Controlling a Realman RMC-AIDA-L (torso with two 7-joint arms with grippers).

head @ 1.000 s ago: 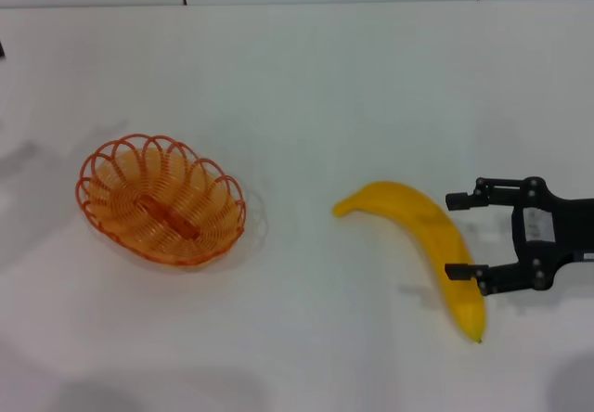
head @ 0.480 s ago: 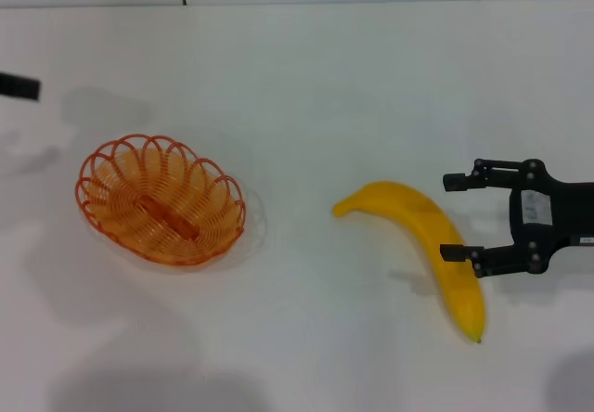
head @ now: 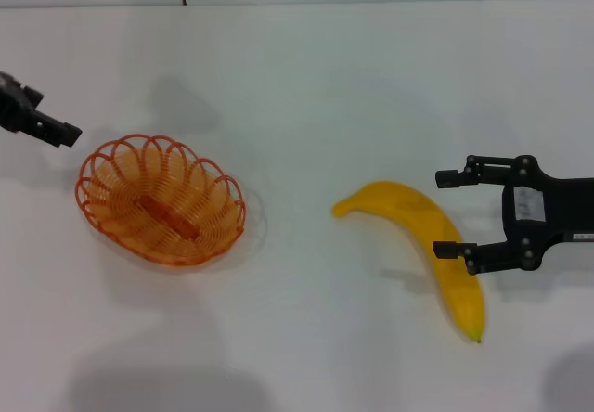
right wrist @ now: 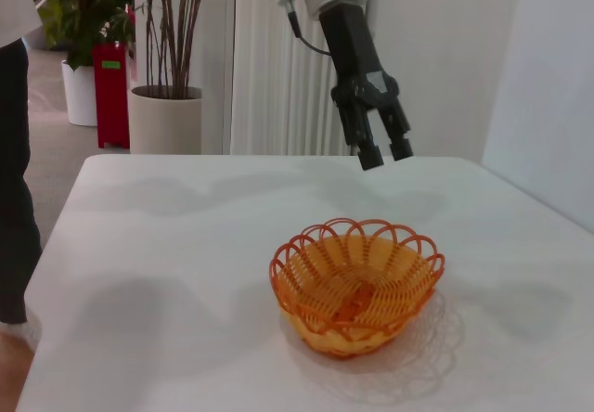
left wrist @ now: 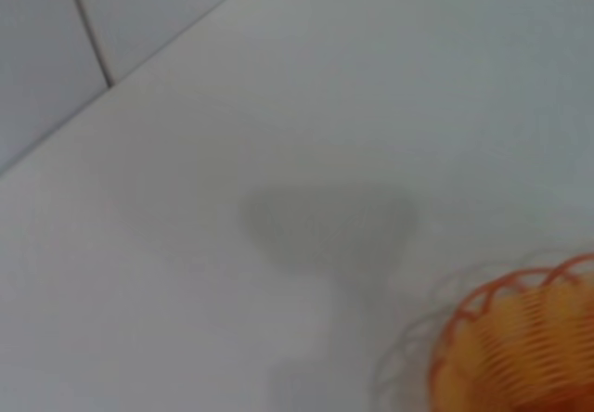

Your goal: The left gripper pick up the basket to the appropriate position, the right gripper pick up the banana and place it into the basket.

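Nothing is done yet. Our left gripper [right wrist: 382, 155] hangs wide open and empty near the left edge, above the basket [head: 161, 198]. Our right gripper [head: 452, 214], wide open, hovers above the banana [head: 422, 238] toward the right edge, not yet closed.

Office lobby: potted plants [right wrist: 65, 22], radiator [right wrist: 278, 69].

Head camera overhead; wrist cameras low, sharing basket [head: 161, 199].
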